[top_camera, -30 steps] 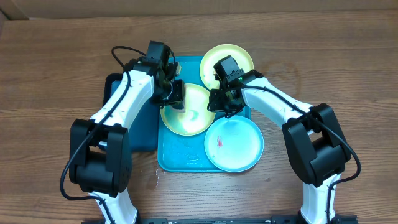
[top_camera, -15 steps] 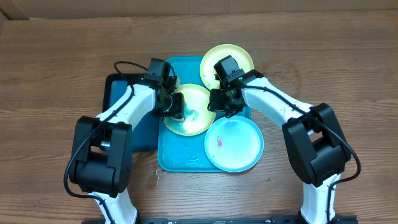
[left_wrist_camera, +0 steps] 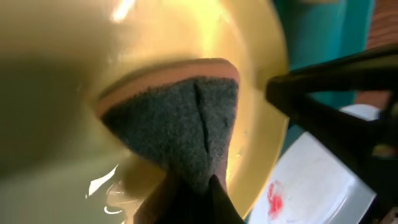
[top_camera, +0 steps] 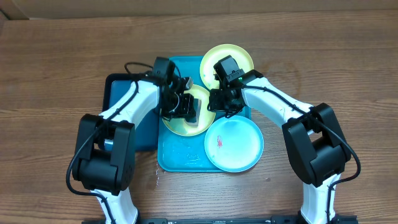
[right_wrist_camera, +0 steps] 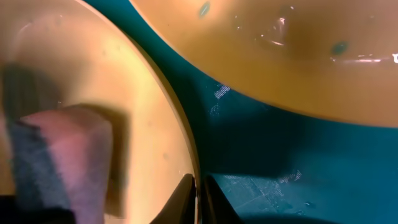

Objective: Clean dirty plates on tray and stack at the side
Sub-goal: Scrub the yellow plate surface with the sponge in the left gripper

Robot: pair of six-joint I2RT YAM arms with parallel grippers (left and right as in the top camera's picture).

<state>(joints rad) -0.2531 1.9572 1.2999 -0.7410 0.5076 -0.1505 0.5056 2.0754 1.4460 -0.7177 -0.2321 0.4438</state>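
Three plates lie on the turquoise tray [top_camera: 183, 160]: a lime-green plate [top_camera: 177, 124] in the middle, a second lime-green plate [top_camera: 227, 61] at the back right, and a light-blue plate [top_camera: 236, 146] with a red smear [left_wrist_camera: 273, 196] at the front right. My left gripper [top_camera: 188, 113] is shut on a dark grey and orange sponge [left_wrist_camera: 180, 121], which presses on the middle plate [left_wrist_camera: 81, 68]. My right gripper [right_wrist_camera: 198, 194] is shut on that plate's right rim [right_wrist_camera: 180, 130]. The sponge [right_wrist_camera: 59, 158] also shows in the right wrist view.
A smaller dark-blue tray [top_camera: 118, 121] lies against the turquoise tray's left side, under my left arm. Wooden table surrounds both trays. The back plate [right_wrist_camera: 280, 56] overhangs the tray floor [right_wrist_camera: 280, 168] just beyond my right gripper.
My left gripper has slid the sponge rightwards across the middle green plate, toward my right gripper. The right arm and the plates have stayed in place.
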